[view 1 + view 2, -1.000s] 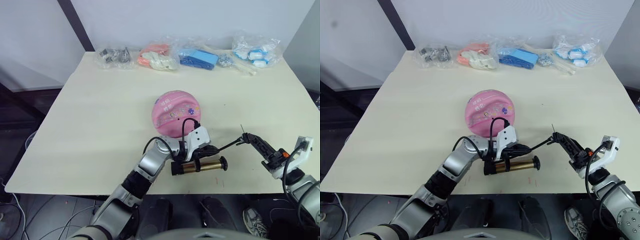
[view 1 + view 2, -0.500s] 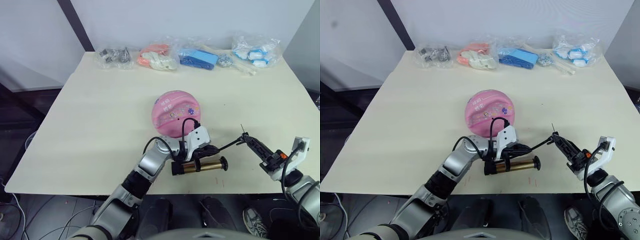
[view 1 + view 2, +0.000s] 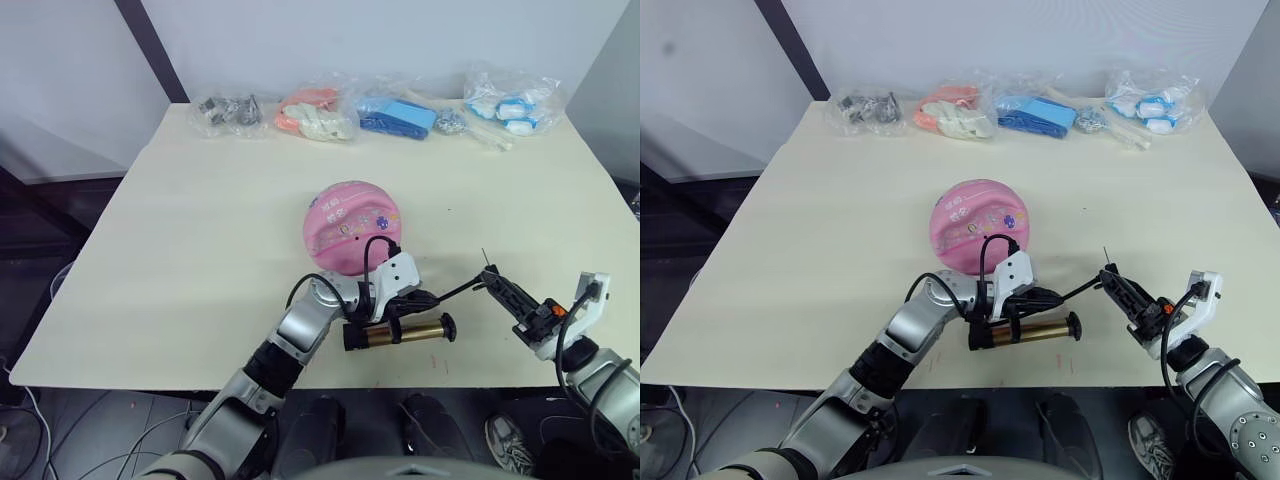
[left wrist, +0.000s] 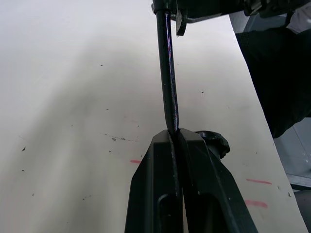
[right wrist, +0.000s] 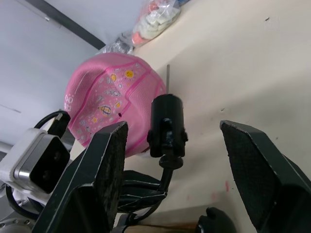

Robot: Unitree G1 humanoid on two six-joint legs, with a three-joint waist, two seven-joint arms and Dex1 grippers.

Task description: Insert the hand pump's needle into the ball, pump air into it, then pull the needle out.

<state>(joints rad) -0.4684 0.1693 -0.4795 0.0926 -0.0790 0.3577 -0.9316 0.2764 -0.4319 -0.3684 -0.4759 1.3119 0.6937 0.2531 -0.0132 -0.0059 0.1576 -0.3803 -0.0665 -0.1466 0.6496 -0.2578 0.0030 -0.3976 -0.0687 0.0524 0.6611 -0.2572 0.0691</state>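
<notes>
Black needle [image 5: 167,76] fitting sits btwn open right gripper [image 5: 179,160] fingers.

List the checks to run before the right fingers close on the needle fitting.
1. Right gripper open, fitting between its fingers: ok.
2. Fitting gripped: not ok, it touches neither finger.
3. Needle in the ball: not ok, it stands apart from it.
4. Left gripper shut on the hand pump, hose between its fingers: ok.
5. Ball's valve facing the needle: cannot tell.
</notes>
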